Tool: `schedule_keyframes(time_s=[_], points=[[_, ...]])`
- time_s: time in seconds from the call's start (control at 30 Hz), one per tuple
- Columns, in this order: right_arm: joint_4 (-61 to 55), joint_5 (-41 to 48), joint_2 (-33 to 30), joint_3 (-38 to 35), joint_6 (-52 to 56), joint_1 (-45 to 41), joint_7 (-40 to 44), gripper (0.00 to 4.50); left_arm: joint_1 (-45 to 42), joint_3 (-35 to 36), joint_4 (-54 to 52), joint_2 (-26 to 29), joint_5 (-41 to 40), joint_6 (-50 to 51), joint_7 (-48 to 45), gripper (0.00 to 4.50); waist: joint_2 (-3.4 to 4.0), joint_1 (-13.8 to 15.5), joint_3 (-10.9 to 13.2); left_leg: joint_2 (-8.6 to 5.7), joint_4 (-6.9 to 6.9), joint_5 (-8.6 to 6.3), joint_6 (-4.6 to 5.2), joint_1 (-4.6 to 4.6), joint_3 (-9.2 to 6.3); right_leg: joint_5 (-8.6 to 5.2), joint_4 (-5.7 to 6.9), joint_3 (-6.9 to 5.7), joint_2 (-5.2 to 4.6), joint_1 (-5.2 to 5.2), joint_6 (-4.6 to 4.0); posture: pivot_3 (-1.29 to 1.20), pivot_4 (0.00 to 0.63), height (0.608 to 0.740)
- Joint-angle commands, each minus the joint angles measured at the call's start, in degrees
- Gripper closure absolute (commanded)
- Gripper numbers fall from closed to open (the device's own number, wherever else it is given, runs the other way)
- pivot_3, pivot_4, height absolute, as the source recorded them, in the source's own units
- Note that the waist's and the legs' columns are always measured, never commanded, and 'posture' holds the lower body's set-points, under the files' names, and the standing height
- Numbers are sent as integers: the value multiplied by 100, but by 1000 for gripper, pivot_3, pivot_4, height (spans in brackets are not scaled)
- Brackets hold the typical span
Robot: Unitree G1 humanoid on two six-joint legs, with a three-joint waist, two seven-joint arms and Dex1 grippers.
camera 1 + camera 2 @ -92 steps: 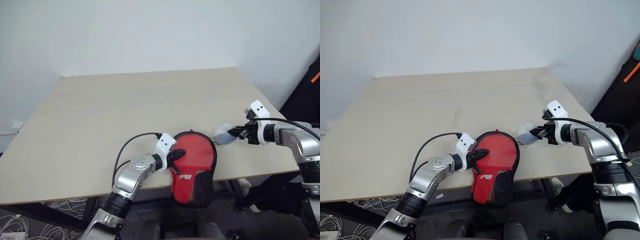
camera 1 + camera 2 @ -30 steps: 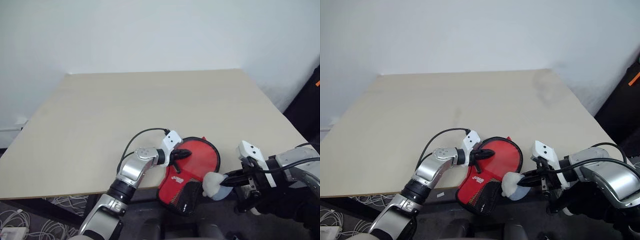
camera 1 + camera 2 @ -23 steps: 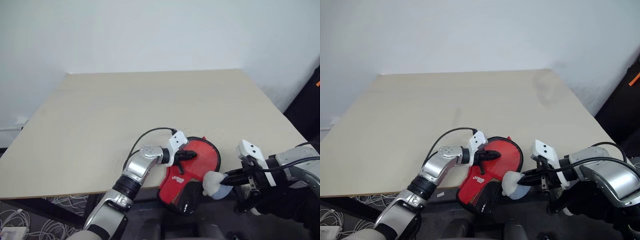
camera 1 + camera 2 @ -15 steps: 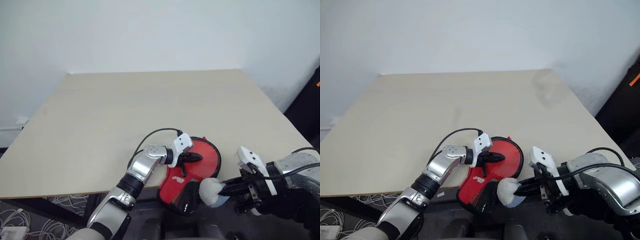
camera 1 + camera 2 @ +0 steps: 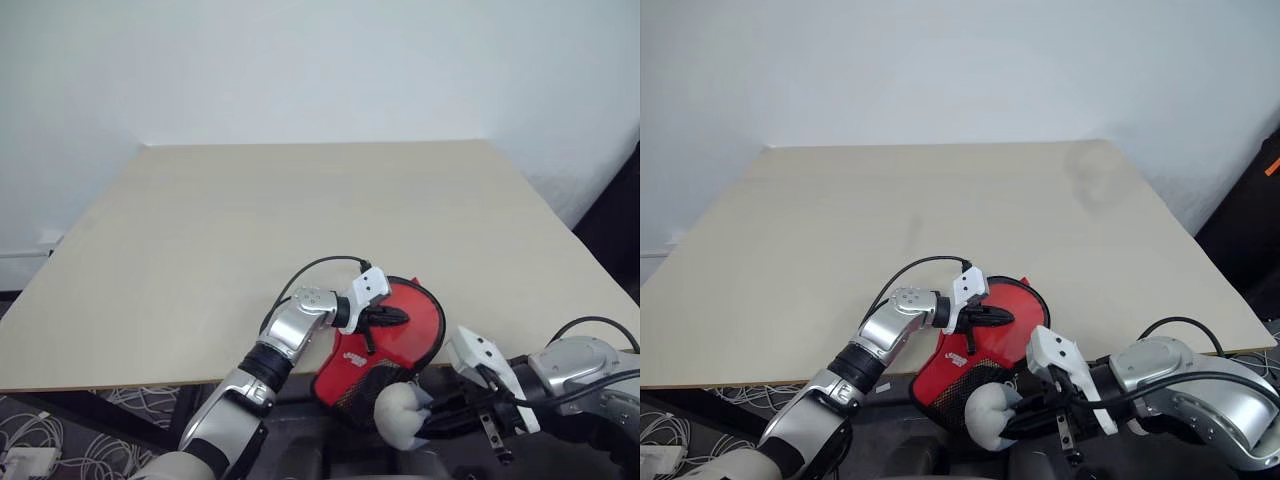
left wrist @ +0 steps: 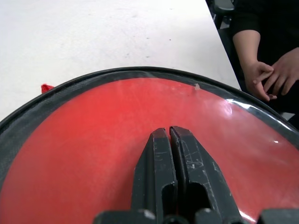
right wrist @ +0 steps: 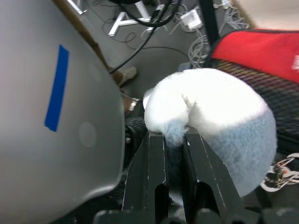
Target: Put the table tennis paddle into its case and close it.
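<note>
Case (image 5: 385,345) lies soft and light, overhanging the table's (image 5: 200,240) near edge; your left gripper (image 5: 392,318), jaws together, presses its red face. Right gripper (image 5: 1012,420) pinches a fluffy ball (image 5: 988,415). Grip the case's stiffer black rim.

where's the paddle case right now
In the head views the case lies at the table's near edge, right of centre, its mesh end overhanging. The shut left gripper rests on its red face; the fluffy ball is just beside it.

Red black-trimmed case (image 5: 385,340), overhanging table edge
</note>
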Motion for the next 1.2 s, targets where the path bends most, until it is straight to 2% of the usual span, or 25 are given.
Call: schedule_keyframes(time_s=[0.03,0.2,0.33,0.47,0.6,0.77,0.8,0.87,0.93,1.0,1.13,1.17,1.2], points=[[-562,589,-121,-44,12,270,120,4474,-24,-147,221,-23,174,48,-66,4500,-1,7,0,0,0,-1,0,0,-1,0,0,0,0,2,0,0,0,740],[-849,913,-289,-187,-59,575,85,4474,-82,-118,315,-76,218,14,-120,4500,-8,3,1,0,2,-5,2,0,0,-2,-3,-1,-2,3,3,0,0,740],[-980,1326,-145,-127,-57,361,-177,4474,-111,-102,350,-133,231,19,-117,4500,-11,0,1,2,6,-10,-6,2,-1,-2,-3,-2,-2,5,3,0,0,740],[-1083,2204,90,-26,-49,-97,-807,4474,-125,-80,337,-165,228,56,-102,4500,-16,1,2,4,7,-12,-9,1,-2,-2,-3,-4,-2,5,3,0,0,740],[-1134,2654,239,193,-83,-264,-1351,4474,-170,-38,404,-209,234,58,-43,4500,-30,4,3,3,6,-11,-7,0,-7,-2,-5,-7,-3,7,3,0,0,740],[-1026,2653,376,378,-29,-306,-1806,4474,-222,47,518,-252,239,-13,58,4500,-34,2,2,5,7,-11,-6,1,-6,-2,-5,-5,-5,8,3,0,0,740],[-995,2592,375,382,-32,-308,-1830,3792,-218,62,525,-249,238,-28,69,4500,-35,0,2,6,6,-11,-6,1,-6,-2,-5,-5,-5,9,3,0,0,740],[-875,2528,356,342,-54,-353,-1861,3174,-176,98,469,-222,224,-32,92,4500,-35,-2,2,7,6,-10,-4,1,-6,-2,-5,-5,-5,16,3,0,0,740],[-680,2452,301,234,-87,-437,-1828,2463,-104,161,345,-167,203,-41,156,4108,-36,-5,2,8,6,-6,2,1,-6,-2,-5,-5,-5,17,3,0,0,740],[-418,2463,253,59,-121,-571,-1759,1723,-22,250,117,-67,161,-21,201,3542,-38,-6,2,12,7,-7,0,4,-6,-1,-4,-5,-5,19,3,0,0,740],[448,2389,347,-350,-192,-1091,-1843,256,-47,712,-413,220,1,37,505,2115,-43,-48,6,18,3,-7,1,1,-2,0,-1,-1,1,12,1,0,0,740],[653,2372,424,-381,-179,-1271,-1921,9,-121,919,-462,281,-96,83,637,1815,-44,-47,7,20,2,-6,2,0,-2,2,2,0,2,5,-1,0,0,740],[861,2279,448,-438,-189,-1419,-1916,0,-239,1173,-500,324,-197,126,834,1446,-44,-46,7,20,1,-6,3,-4,-1,2,4,0,2,0,-2,0,0,740]])
